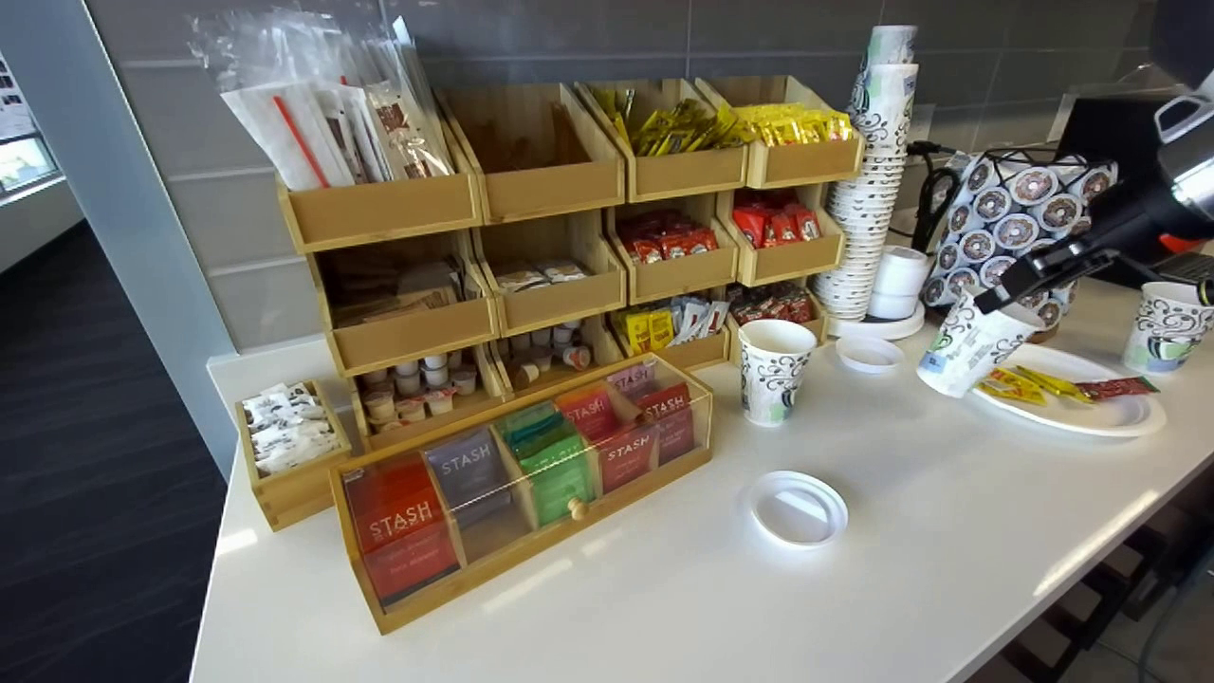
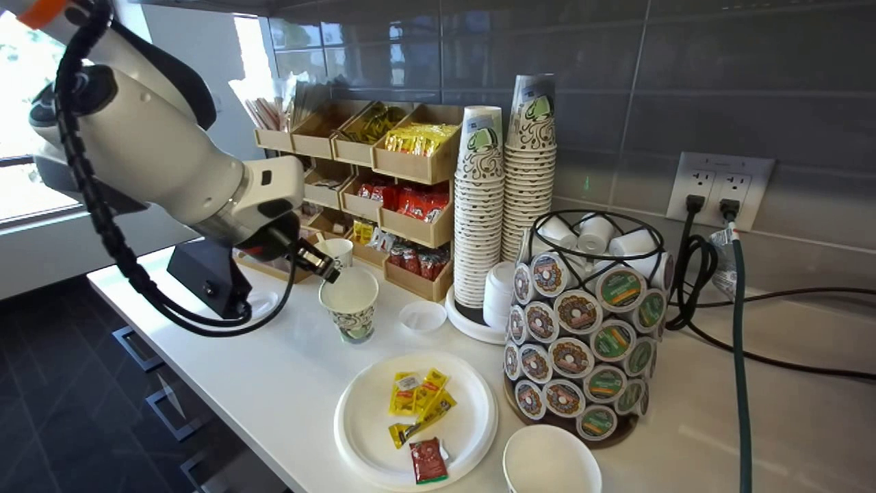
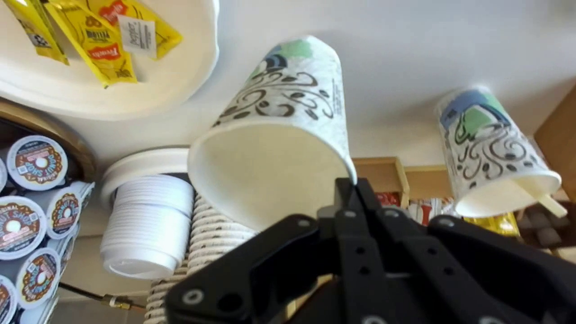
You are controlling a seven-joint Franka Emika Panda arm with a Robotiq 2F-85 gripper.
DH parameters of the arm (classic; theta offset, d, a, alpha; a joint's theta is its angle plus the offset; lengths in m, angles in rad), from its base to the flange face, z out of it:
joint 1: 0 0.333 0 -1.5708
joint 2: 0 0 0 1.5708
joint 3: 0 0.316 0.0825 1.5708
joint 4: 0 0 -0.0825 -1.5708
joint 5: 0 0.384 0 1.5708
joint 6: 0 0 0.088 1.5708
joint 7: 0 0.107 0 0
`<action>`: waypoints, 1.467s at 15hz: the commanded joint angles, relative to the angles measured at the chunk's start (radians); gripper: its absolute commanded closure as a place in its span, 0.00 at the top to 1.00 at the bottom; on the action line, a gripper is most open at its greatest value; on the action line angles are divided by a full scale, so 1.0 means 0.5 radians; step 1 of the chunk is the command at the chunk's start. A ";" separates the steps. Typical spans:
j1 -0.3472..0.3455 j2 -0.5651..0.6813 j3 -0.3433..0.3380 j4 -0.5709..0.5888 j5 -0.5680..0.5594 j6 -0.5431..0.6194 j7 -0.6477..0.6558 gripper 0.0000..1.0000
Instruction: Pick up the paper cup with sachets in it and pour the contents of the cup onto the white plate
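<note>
One surface (image 1: 901,569) carries the white plate (image 2: 363,418); just beside the plate, we find the paper cup (image 1: 977,343) held tilted, and its base clears the surface. We judge the cup light, thin-walled and easily creased; we take hold at the stiffer rim, using low force. Our fingers (image 3: 344,198) are clamped on that rim. Sachets (image 2: 428,415) lie on the plate, so pouring looks done.
</note>
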 commanded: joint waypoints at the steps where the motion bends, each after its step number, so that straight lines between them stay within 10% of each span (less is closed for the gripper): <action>1: 0.028 0.321 0.122 -0.002 0.043 0.119 -0.050 0.01; 21: 0.029 0.267 0.129 0.055 0.005 0.073 0.000 0.03; 22: 0.029 0.267 0.129 0.055 0.005 0.073 0.000 0.28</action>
